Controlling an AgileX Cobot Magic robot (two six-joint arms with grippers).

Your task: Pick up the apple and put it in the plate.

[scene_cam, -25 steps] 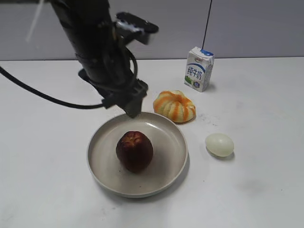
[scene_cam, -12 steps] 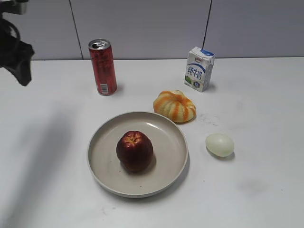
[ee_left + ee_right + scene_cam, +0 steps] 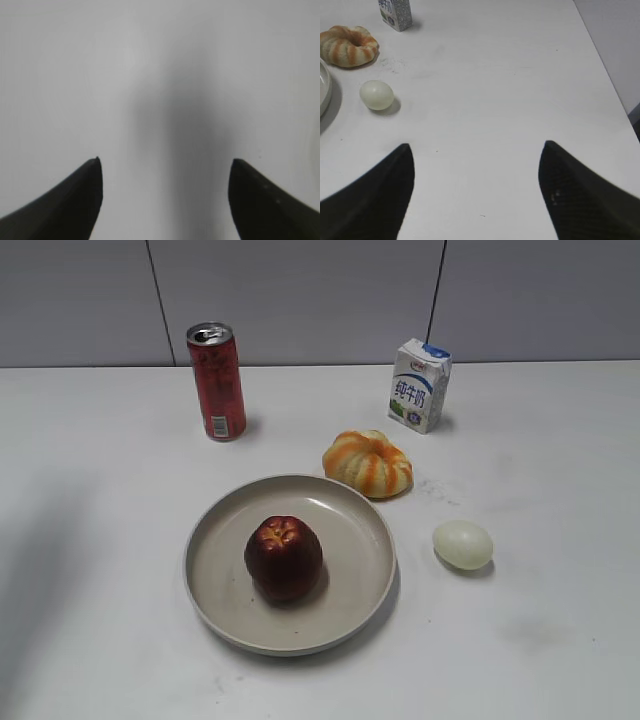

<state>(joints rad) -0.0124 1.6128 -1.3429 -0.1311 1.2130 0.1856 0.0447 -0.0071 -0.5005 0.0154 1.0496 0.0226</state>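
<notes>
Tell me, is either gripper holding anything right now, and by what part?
Nothing is held. The left gripper and right gripper are both open over bare table, and the apple sits free in the plate.

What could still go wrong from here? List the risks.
1. The apple stands free in the plate, near its centre; a knock to the table could roll it, though the raised rim would probably stop it.
2. The egg lies loose beside the plate, with the open right gripper on that side; a careless sweep could send it rolling.
3. The tall can could tip if an arm returns.
</notes>
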